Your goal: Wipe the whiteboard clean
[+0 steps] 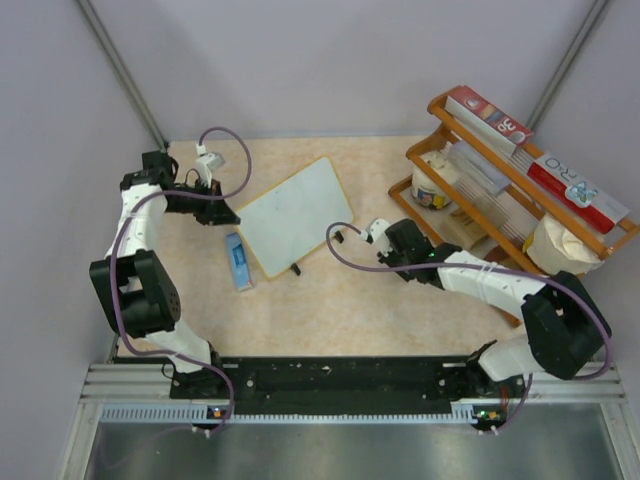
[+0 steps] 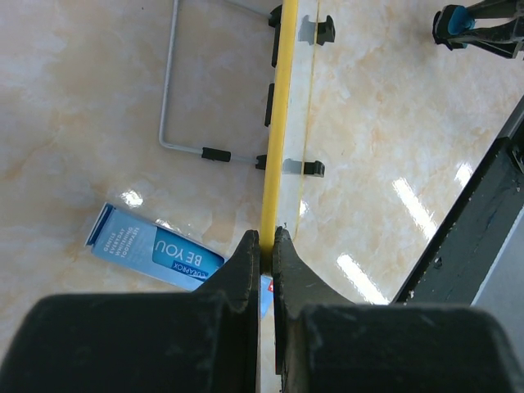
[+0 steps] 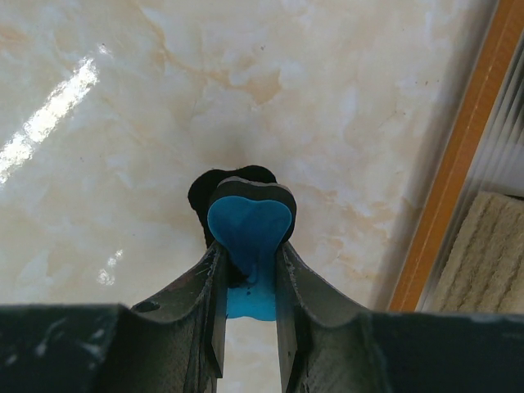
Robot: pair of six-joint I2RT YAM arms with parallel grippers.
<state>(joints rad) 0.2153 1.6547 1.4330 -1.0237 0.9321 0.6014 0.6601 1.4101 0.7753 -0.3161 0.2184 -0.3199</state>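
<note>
One small whiteboard (image 1: 295, 213) sits a little left of centre in the overhead view, a rounded-corner rectangle turned at a slant, its face smooth, white and bare, edged by a thin pale yellow frame. Seen edge-on from the left wrist, that frame runs as a narrow yellow strip up the middle of the picture, with little black feet (image 2: 311, 169) jutting to its right and a bent grey wire stand (image 2: 168, 98) clipped on at its left. The left gripper (image 2: 265, 246) is clenched on the frame's edge, its matte black fingers pinching the yellow strip between them at the board's left side. Just below the board in the overhead view lies a narrow blue box (image 1: 239, 260), glossy card printed with white lettering, flat on the table (image 1: 330, 310), whose surface is a shiny cream-and-peach marble pattern with bright reflections. To the right of the board, apart from it, the right gripper (image 3: 248, 254) grasps an eraser (image 3: 248, 221): a soft blue heart-shaped piece with a black layer behind it, squeezed between the two dark fingers. At the upper right of the overhead view stands a slatted orange-brown wooden rack (image 1: 450, 105). It holds two long red-and-white boxes (image 1: 575, 185) on its upper level, a round white tub (image 1: 432, 186) with a printed label lower down, ribbed pale sheets (image 1: 480, 168) beside it, and a cream-coloured bag (image 1: 560, 245) at its near end.
</note>
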